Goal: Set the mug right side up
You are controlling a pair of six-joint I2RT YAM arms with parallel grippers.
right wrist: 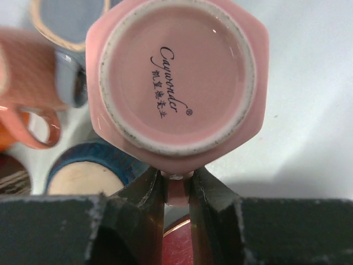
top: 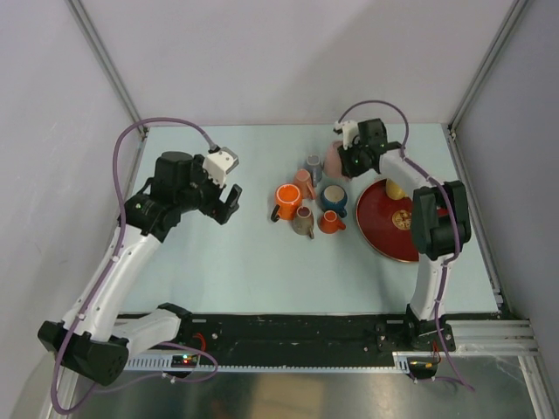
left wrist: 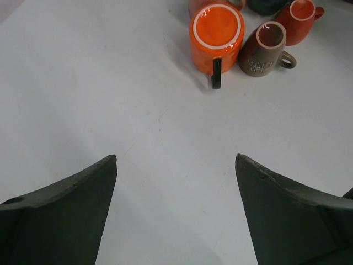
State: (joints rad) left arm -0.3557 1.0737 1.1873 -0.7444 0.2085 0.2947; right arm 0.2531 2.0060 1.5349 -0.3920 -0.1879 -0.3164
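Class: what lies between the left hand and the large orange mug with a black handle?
Only bare pale tabletop, shown in the left wrist view.

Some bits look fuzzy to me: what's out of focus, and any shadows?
Right wrist view: pink mug sharp, its print readable; salmon mug beside it blurred. Left wrist view: orange mug casts a soft shadow. Top view: evenly lit.

Pale blue table: clustered mugs, red plate beside.
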